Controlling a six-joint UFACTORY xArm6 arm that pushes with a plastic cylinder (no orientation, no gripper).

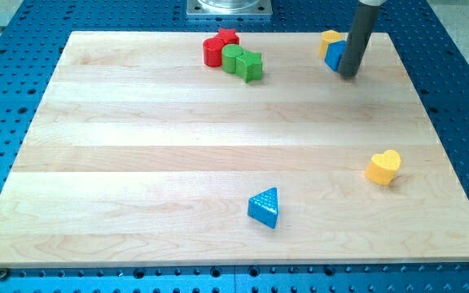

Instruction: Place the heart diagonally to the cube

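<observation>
The wooden board [218, 146] lies on a blue perforated table [6, 98]. The rig carries no fingers; the arm ends in a straight dark rod, and my tip [349, 75] rests on the board near the view's top right.

The tip stands directly against the right side of a blue block [335, 56], whose shape is partly hidden by the rod. A yellow block [329, 39] touches the blue block on its upper left.

The yellow heart [383, 167] sits near the board's right edge, well apart from the tip and below it in the view.

The blue triangular block [265, 207] lies near the view's bottom centre.

At the view's top centre a cluster holds a red star [228, 36], a red cylinder [212, 52], a green cylinder [233, 58] and a green star [252, 66], each touching its neighbour.
</observation>
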